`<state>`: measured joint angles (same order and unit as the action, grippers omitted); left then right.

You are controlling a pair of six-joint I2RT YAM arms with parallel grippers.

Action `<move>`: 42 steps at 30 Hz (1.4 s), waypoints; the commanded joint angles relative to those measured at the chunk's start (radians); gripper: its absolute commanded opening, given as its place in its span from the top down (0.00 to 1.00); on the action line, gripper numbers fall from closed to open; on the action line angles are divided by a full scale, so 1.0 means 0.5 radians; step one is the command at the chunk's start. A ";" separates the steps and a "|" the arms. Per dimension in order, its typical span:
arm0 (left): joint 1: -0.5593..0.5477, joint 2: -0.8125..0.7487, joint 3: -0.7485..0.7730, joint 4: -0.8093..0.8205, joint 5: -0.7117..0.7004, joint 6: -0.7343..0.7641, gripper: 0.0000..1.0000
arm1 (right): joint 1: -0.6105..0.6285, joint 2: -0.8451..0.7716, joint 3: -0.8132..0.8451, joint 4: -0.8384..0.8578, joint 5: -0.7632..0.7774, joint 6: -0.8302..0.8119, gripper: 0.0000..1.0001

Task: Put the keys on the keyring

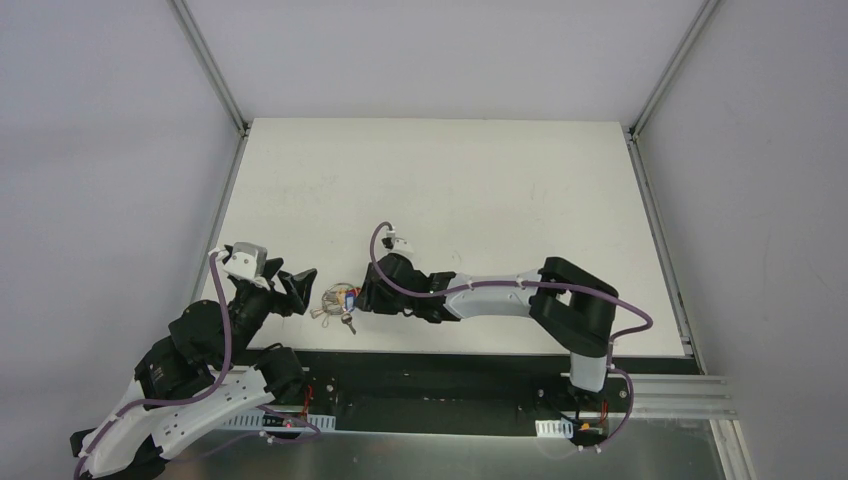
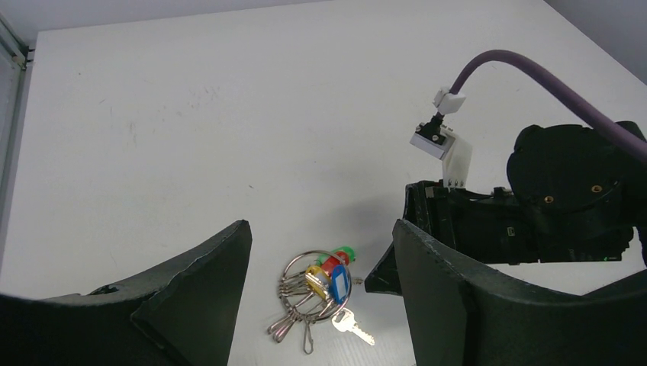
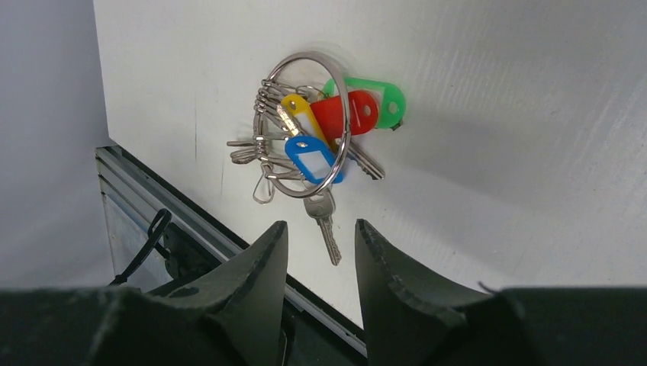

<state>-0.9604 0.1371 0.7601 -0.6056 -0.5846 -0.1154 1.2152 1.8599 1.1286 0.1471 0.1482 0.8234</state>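
Note:
A metal keyring lies on the white table near its front edge, and also shows in the top view and the left wrist view. On or against it lie a green-headed key, red, yellow and blue ones, and a bare silver key. The green head also shows in the left wrist view. No black-headed key is in view. My left gripper is partly open, just left of the ring. My right gripper is open and empty, just right of it.
Several wire clips hang on the ring. The table's front edge and a black rail run close beside the ring. The right arm's wrist and purple cable fill the space right of the ring. Frame posts stand at the far corners.

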 commanded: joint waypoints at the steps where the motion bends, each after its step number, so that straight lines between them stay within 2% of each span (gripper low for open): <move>1: 0.018 0.002 -0.008 0.067 -0.006 0.010 0.32 | -0.006 0.071 0.103 0.140 -0.007 0.105 0.60; 24: 0.018 0.041 -0.011 0.069 0.003 0.031 0.32 | -0.092 0.354 0.182 0.343 -0.040 0.160 0.68; 27: 0.018 0.046 -0.011 0.070 0.000 0.034 0.32 | -0.100 0.373 0.187 0.365 -0.051 0.170 0.75; 31: 0.018 0.053 -0.011 0.070 -0.002 0.036 0.32 | -0.105 0.386 0.191 0.388 -0.083 0.173 0.92; 32: 0.018 0.055 -0.011 0.069 -0.002 0.038 0.32 | -0.105 0.388 0.191 0.399 -0.089 0.175 1.00; 36: 0.018 0.055 -0.013 0.070 -0.007 0.041 0.32 | -0.105 0.307 0.121 0.450 -0.074 0.140 1.00; 42: 0.018 0.046 -0.005 0.066 -0.009 0.041 0.32 | -0.102 0.018 0.040 0.280 0.079 -0.056 1.00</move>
<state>-0.9600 0.1505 0.7582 -0.6044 -0.5846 -0.1143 1.1652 2.0174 1.1660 0.3035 0.1249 0.8711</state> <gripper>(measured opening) 0.683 0.020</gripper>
